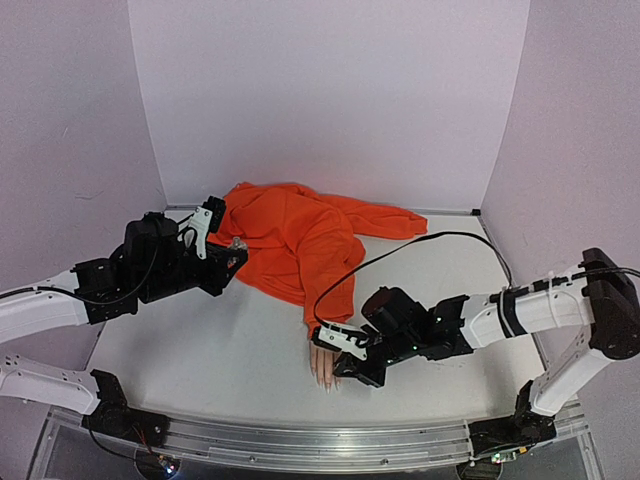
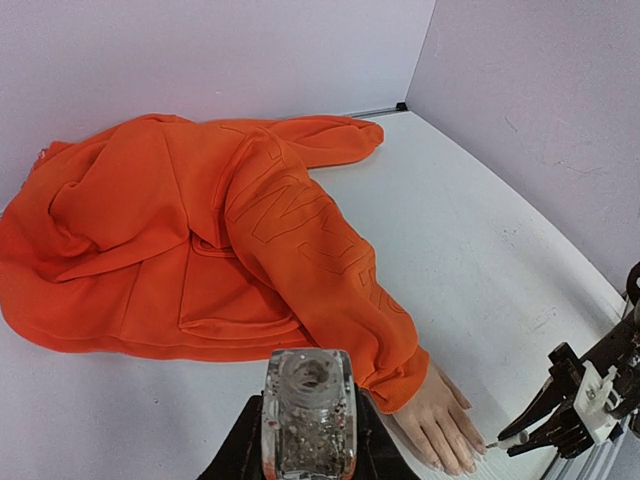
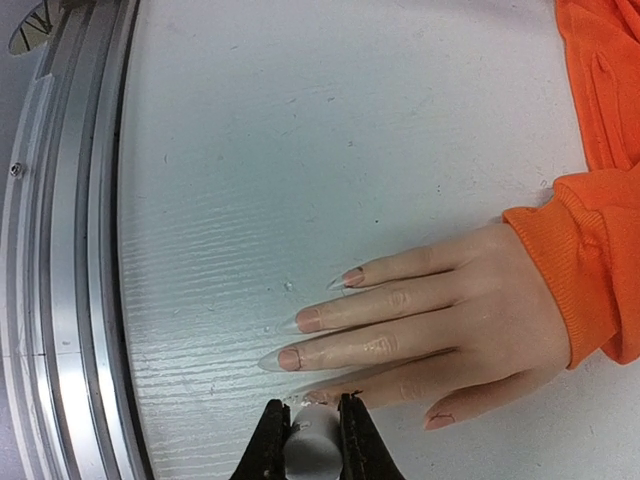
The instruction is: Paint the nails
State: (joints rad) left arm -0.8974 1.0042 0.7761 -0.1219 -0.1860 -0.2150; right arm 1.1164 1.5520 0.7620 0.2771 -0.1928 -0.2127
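Note:
The mannequin hand lies palm down on the white table, its orange sleeve at the wrist. Its long pale nails point toward the table's near edge. My right gripper is shut on a white brush cap, with the brush tip at the index finger's nail. From above, this gripper sits right beside the hand. My left gripper is shut on a small clear open bottle with glitter inside, held up at the far left, well away from the hand.
An orange hoodie is spread at the back of the table. A black cable arcs over the right side. Purple walls enclose the table. A metal rail runs along the near edge.

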